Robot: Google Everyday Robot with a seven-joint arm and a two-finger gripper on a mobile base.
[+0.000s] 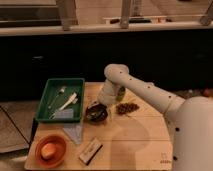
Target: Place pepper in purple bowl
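**A:** Left to right: what holds what?

**B:** At lower left, the orange bowl (61,145) has one round, pale orange thing in it. Above it, the green tray (65,81) holds a few pale utensils lying flat. Neither is my target.

**A:** And the purple bowl?

**B:** I cannot make it out. The dark thing near the middle of the frame, just right of the tray, is my hand.

**A:** Why is your hand there?

**B:** My hand (107,98) hangs above the table, just right of the tray. I cannot tell what for. It is open.

**A:** The pepper?

**B:** I cannot pick it out. To the right, a brown heap (127,107) lies on the table, apart from my hand.
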